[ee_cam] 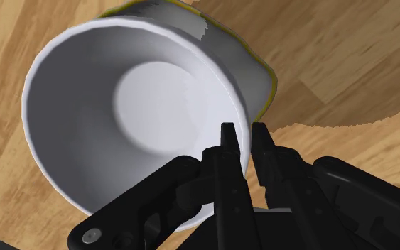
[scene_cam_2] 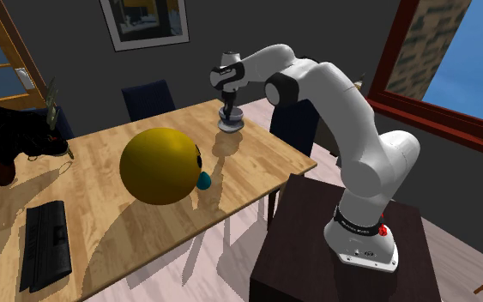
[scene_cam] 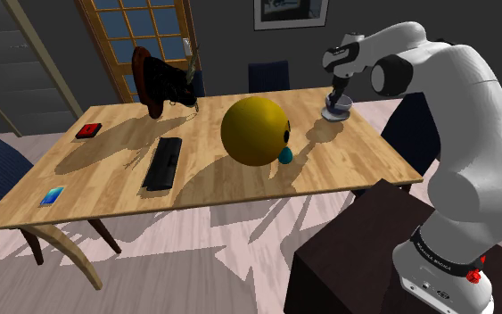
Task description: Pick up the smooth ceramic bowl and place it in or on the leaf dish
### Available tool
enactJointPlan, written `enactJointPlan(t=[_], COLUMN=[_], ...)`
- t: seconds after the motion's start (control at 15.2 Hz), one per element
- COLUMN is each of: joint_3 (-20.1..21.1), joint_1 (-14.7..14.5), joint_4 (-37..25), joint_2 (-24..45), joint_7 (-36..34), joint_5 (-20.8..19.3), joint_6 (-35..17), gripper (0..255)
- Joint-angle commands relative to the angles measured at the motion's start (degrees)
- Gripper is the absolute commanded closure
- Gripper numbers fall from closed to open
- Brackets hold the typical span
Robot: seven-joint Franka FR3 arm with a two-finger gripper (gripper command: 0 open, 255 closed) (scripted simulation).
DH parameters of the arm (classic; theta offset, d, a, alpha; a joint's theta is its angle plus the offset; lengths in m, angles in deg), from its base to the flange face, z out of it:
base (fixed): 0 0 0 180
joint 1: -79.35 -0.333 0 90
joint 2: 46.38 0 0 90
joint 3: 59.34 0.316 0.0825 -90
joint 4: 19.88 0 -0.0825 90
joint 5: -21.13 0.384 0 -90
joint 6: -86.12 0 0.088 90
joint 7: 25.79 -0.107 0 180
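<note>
**Holding the white bowl by its rim at the dish**

The end effector (ee_cam: 244, 133) is seen narrowed onto the wall of the white bowl (ee_cam: 141, 106). One finger is set inside the rim and the other outside, so the bowl is taken to be clasped between them. The bowl is rendered plain white and smooth, with a thin rounded rim, a deep curved wall and a flat round floor. Nothing is carried in it.

Directly behind and under the bowl, a grey shape edged in yellow-green is seen, and this is judged to be the leaf dish (ee_cam: 230, 53). Whether the bowl is already seated in it or is held just above it cannot be told. Beyond both, the wood-grained desk (ee_cam: 333, 57) is shown with a shadow cast across it.

In the shoulder view the white bowl (scene_cam: 336, 112) is found at the desk's (scene_cam: 240, 192) far corner on that view's right, beneath the end effector (scene_cam: 338, 100). It is well apart from the yellow ball (scene_cam: 255, 131) and the small blue thing (scene_cam: 287, 157) touching the ball near the middle.

The placing step is judged to be in hand. If the bowl is not yet borne by the dish, it must first be lowered until it is. After that the fingers would need to be opened and the hand drawn straight up, so that the inner finger is cleared of the rim without the bowl being dragged.
</note>
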Motion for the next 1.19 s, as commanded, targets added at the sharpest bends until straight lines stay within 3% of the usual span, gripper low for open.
enactJointPlan(t=[0.0, 0.46, 0.53, 0.86, 1.12], joint_3=[0.1, 0.1, 0.1, 0.1, -0.5], joint_1=[0.0, 0.0, 0.0, 0.0, -0.3], joint_4=[0.2, 0.2, 0.2, 0.2, 1.1], joint_2=[0.4, 0.4, 0.4, 0.5, -4.2], joint_7=[0.0, 0.0, 0.0, 0.0, -0.1], joint_5=[0.1, 0.1, 0.1, 0.1, -0.5], joint_6=[-0.7, -0.7, -0.7, -0.7, 3.0], gripper=[255, 255, 0, 0, 0])
